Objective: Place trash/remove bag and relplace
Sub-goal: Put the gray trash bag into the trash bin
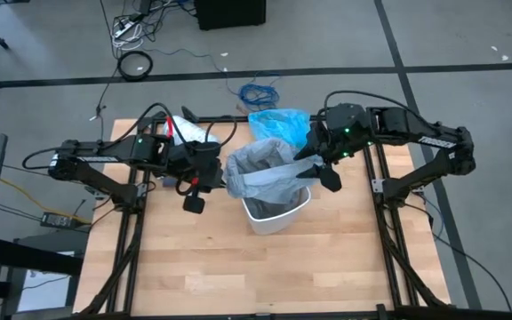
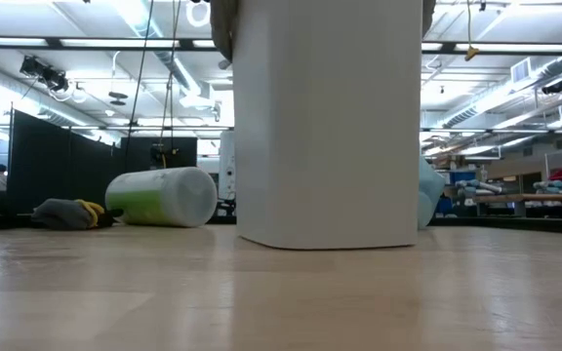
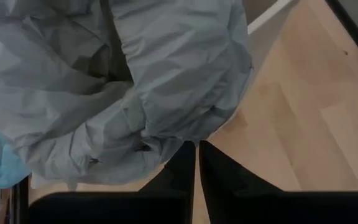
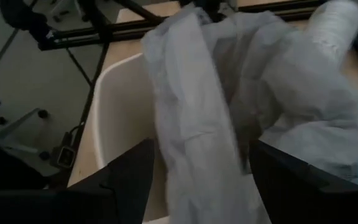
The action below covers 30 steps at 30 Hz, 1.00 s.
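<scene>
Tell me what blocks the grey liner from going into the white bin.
Nothing visible does. The grey liner is draped over the white bin rim, bunched at its far side. The right pincer stands open around a hanging fold; the left pincer sits beside it.

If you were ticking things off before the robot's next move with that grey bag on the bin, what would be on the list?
1. White plastic bin upright on the wooden table: ok.
2. Thin grey translucent liner spread over the whole rim: not ok; it is bunched toward the left side, bare rim shows near the front.
3. Left gripper pinching the liner's edge: not ok, jaws shut beside it.
4. Right gripper clear of the liner: not ok; jaws open, the liner hangs between them.
5. Crumpled light-blue plastic bag out of the bin: ok, behind it.
</scene>
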### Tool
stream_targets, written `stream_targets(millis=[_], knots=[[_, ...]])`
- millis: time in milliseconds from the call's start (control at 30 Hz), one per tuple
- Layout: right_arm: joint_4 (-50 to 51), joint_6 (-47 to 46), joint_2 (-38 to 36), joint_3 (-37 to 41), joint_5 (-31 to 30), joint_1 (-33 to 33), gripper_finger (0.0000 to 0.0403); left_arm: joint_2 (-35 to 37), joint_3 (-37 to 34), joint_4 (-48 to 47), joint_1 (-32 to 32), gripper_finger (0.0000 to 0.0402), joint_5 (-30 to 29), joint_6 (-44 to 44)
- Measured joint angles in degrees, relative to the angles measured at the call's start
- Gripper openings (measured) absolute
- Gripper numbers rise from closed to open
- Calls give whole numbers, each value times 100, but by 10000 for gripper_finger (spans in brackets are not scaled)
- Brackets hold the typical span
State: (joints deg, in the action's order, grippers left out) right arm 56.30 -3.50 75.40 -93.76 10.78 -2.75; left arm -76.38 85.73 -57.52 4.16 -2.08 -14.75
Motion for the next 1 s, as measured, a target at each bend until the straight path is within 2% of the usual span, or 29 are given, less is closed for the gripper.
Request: stream_targets(millis=[267,400,567,667,867,1000], knots=[[53,-136,0,0,-8,196,243,162,-6,36,-2,31,-338,-9],[61,-187,2,0,-8,199,240,438,-4,669,-2,31,-366,73],[102,-184,44,0,-15,199,240,719,15,1925,-79,31,-497,769],[93,-156,44,0,-23,199,238,659,11,1875,-224,34,-101,700],[102,-140,46,0,-21,199,237,388,0,1832,-727,67,1425,725],[105,-140,46,0,-21,199,237,269,-6,1691,-934,101,1592,702]])
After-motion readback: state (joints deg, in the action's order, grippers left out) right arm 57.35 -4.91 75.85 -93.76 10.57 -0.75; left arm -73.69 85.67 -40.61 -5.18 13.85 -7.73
